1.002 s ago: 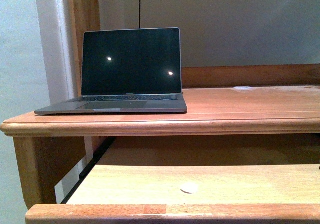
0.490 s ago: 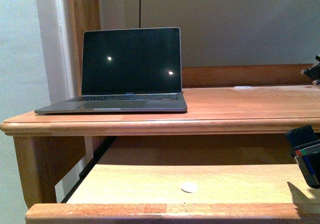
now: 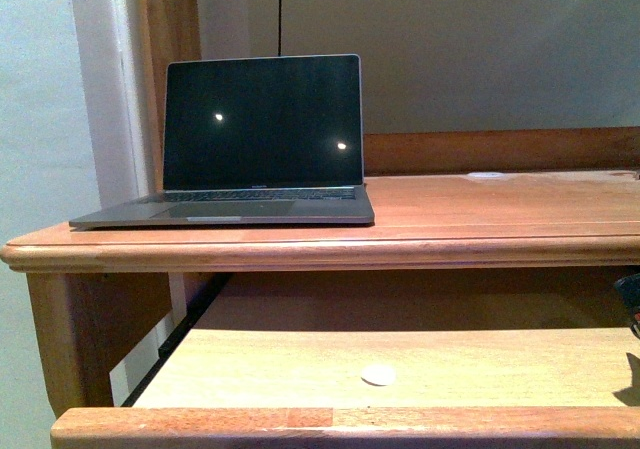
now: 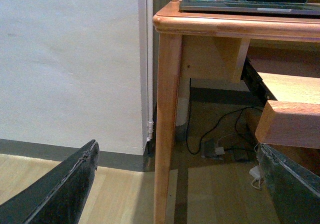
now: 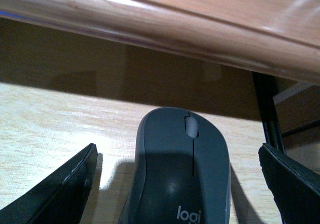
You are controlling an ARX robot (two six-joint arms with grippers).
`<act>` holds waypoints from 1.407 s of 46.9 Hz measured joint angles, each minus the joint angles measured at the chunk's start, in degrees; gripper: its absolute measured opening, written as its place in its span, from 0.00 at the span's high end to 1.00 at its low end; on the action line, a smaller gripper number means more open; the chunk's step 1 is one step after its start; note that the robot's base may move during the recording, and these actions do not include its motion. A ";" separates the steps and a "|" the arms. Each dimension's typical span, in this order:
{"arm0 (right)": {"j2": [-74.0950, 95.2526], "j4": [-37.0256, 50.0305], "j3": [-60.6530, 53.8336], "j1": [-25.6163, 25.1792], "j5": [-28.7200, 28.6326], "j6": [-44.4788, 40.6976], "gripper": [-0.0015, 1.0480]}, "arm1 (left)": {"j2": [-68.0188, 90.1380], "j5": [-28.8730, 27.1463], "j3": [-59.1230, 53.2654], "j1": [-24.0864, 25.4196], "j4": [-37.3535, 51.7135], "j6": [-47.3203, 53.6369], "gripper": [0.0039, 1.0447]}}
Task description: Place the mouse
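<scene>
Mouse point(image 5: 182, 169) lies on the pull-out shelf point(image 5: 50, 119) under the bench lip point(image 5: 150, 29). Left end effector point(image 4: 177, 146) gapes wide, nowhere near it; right end effector point(image 5: 177, 149), also wide, straddles it untouched, long axis running straight out ahead.

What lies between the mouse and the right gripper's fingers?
Only bare pull-out tray, each side, in the right wrist view; the right gripper fingers stand clear of the mouse.

The dark grey oval plastic mouse point(image 5: 181, 176) looked matt and smooth. The reddish-brown wooden desk point(image 3: 480, 214) shone with varnish; its pale wooden pull-out shelf point(image 3: 280, 369) looked duller. The grey metal laptop point(image 3: 230, 212) carried a glossy black screen point(image 3: 262, 119).
</scene>
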 joint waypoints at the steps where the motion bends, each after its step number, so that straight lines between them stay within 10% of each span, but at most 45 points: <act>1: 0.04 -0.42 0.07 -0.17 -0.15 0.00 0.07 | 0.00 0.00 0.00 0.00 0.00 0.00 0.07; 22: 2.40 -2.03 0.59 -2.16 -1.70 0.59 0.07 | 0.00 0.00 0.00 0.00 0.00 0.00 0.07; 36: 2.40 -3.21 0.83 -3.19 -3.87 0.94 0.44 | 0.00 0.02 0.00 0.00 0.00 0.00 0.07; 66: -10.45 -15.34 9.35 -6.19 -8.52 10.38 0.45 | 0.00 0.00 0.00 0.00 0.00 0.02 0.07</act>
